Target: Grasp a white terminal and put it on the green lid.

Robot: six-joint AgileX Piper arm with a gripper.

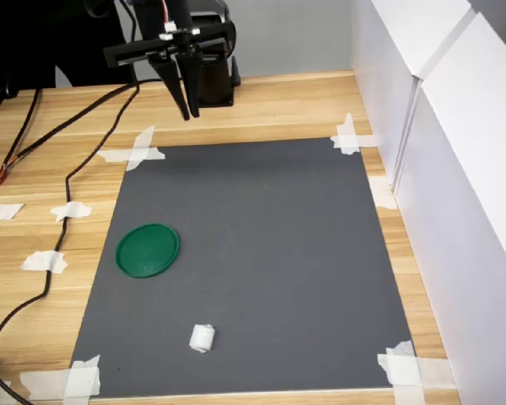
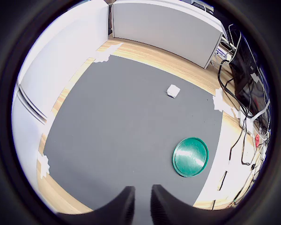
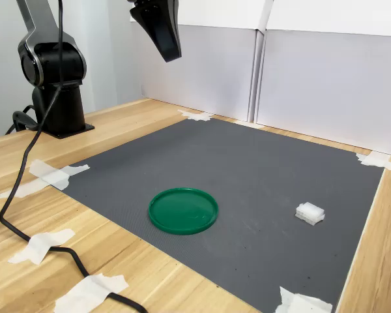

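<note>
On the wooden table (image 1: 278,105) we are seeing a grey mat (image 1: 261,253) lying taped at its corners. The gripper (image 1: 188,110) is hanging high above the mat's far edge, its jaws nearly together and holding nothing. The green lid (image 1: 148,250) is resting near the mat's left side in the first exterior view, with the white terminal (image 1: 202,338) lying apart from it, nearer the front edge.

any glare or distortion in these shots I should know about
Wrist view: strong fisheye warp with a black vignette ring, and a pale sheen on the flat round dark-green plastic lid. First exterior view: even light, only a faint shadow beside the small chunky white plastic terminal. Second exterior view: sharp, soft reflection on the lid.
</note>
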